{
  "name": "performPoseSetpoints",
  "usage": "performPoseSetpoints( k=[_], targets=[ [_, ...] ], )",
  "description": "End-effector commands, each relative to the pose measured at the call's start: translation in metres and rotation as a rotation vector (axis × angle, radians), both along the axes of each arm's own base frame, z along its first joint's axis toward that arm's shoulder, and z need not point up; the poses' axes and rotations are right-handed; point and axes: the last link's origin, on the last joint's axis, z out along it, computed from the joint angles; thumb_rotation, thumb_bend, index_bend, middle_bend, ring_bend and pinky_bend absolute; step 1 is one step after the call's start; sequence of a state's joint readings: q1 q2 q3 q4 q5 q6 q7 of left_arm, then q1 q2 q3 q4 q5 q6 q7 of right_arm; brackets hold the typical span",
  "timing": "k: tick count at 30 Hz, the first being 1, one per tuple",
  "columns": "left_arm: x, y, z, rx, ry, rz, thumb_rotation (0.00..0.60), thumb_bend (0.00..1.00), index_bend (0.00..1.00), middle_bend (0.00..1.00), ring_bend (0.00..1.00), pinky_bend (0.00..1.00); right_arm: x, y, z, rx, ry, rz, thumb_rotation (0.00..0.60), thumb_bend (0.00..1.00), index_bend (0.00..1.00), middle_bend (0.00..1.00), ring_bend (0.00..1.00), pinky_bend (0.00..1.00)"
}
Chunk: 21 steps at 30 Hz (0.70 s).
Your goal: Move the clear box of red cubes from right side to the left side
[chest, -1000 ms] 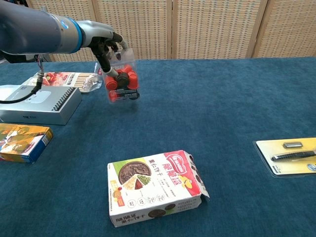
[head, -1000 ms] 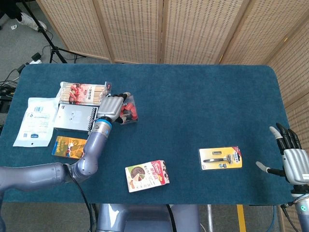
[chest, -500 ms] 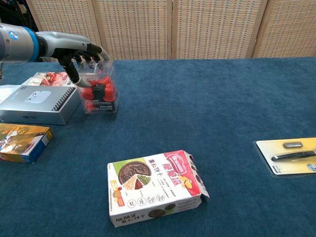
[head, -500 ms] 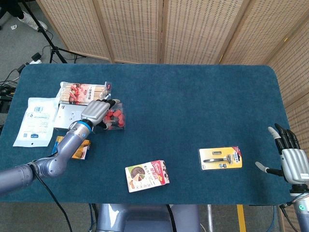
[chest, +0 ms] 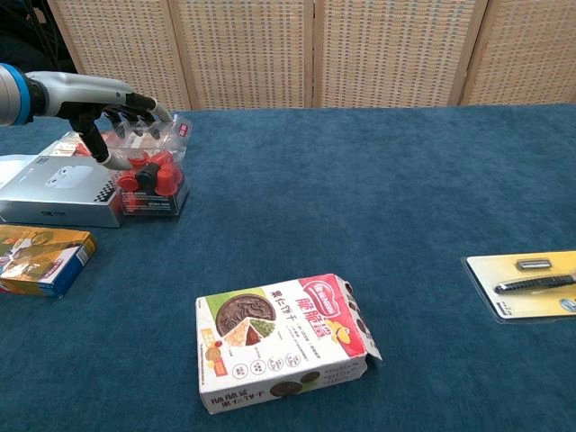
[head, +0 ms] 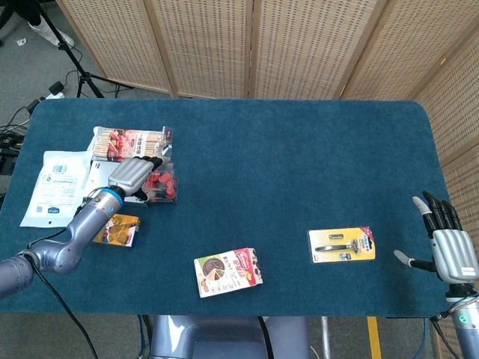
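Blue felt tabletop (head: 299, 164) with wicker screens behind it, that's my workspace. My left hand (head: 133, 176) is wrapped around the clear box (chest: 153, 180), fingers (chest: 126, 117) draped over its top, so it's grasping, not let go. The box sits low at the left side, right up against the grey carton (chest: 63, 191), and I can't tell if its base is fully on the felt. Inside it I see a jumble of red cubes (chest: 148, 173) with a dark piece or two mixed in. I'd say the carry is basically done; what's left is settling it and releasing. My right hand (head: 447, 243) hangs off the right edge with fingers spread, grasping nothing, near the razor card (head: 342, 244). The snack box (chest: 283, 340) lies open at one end in front.
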<state>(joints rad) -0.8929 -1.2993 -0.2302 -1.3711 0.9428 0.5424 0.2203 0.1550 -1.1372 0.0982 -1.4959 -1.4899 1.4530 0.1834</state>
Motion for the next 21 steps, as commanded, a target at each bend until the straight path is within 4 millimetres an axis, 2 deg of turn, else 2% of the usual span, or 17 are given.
performPoseSetpoints(
  k=[1,4,6,9,11,13,21],
  targets=[
    [-0.0039,-0.0006,-0.0029,-0.014,0.011,-0.005,0.6,0.52,0.73,0.32,0.23,0.26,0.0001,-0.0001,-0.0002,0.0,0.001,-0.001,0.6,0.05,0.0,0.0,0.0,0.0],
    [-0.0052,-0.0007,-0.0053,-0.024,0.023,-0.016,0.6,0.52,0.73,0.31,0.23,0.26,0.0005,0.0,0.0002,-0.003,-0.001,0.002,0.6,0.05,0.0,0.0,0.0,0.0],
    [-0.0056,-0.0003,-0.006,-0.029,0.032,-0.023,0.6,0.51,0.7,0.26,0.22,0.26,0.0004,0.0001,0.0008,-0.006,-0.004,0.003,0.6,0.05,0.0,0.0,0.0,0.0],
    [-0.0053,-0.0006,-0.007,-0.043,0.036,-0.026,0.6,0.48,0.58,0.13,0.14,0.26,0.0003,0.0002,0.0017,-0.009,-0.011,0.004,0.6,0.05,0.0,0.0,0.0,0.0],
    [-0.0044,-0.0006,-0.0075,-0.055,0.032,-0.022,0.6,0.45,0.47,0.04,0.06,0.21,0.0006,0.0001,0.0025,-0.013,-0.014,0.008,0.6,0.05,0.0,0.0,0.0,0.0],
    [-0.004,-0.0004,-0.0075,-0.063,0.036,-0.023,0.6,0.42,0.4,0.0,0.01,0.16,0.0009,0.0,0.0029,-0.016,-0.016,0.012,0.6,0.05,0.0,0.0,0.0,0.0],
    [-0.0008,0.0005,-0.0063,-0.071,0.051,-0.046,0.6,0.29,0.26,0.0,0.0,0.01,0.0013,-0.0005,0.0032,-0.027,-0.022,0.02,0.6,0.05,0.0,0.0,0.0,0.0]
  ],
)
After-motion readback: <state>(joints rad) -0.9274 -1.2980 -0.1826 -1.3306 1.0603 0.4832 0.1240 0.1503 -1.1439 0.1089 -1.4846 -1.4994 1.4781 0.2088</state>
